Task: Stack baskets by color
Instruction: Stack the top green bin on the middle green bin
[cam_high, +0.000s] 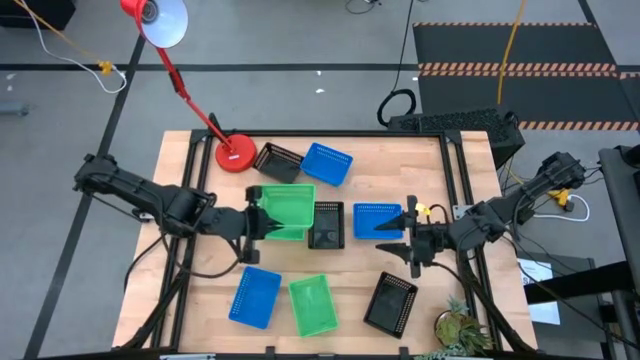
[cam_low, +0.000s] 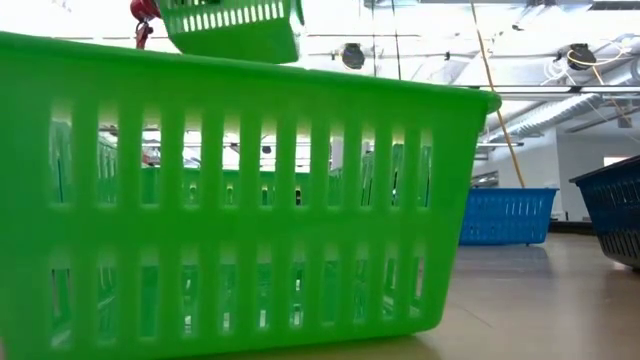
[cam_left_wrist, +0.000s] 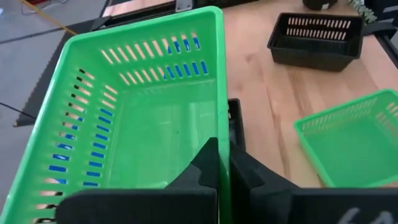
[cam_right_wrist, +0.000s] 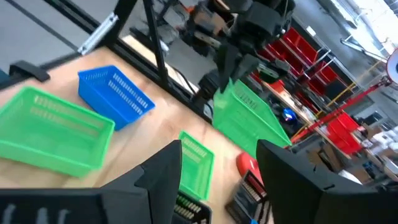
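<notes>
One green basket (cam_high: 285, 198) hangs tilted above another green one (cam_high: 284, 232) mid-table. A third green (cam_high: 313, 305) sits at the near edge between a blue (cam_high: 255, 297) and a black (cam_high: 391, 302). Two blues (cam_high: 327, 163) (cam_high: 376, 220) and two blacks (cam_high: 278, 159) (cam_high: 326, 224) lie scattered.

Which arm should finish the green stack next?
Left, probably. The left gripper is already shut on a green basket's rim, carried above another green basket at table centre. The right gripper is open and empty, beside a blue basket.

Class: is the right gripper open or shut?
Open: the right gripper's two fingers stand wide apart, nothing between them.
</notes>
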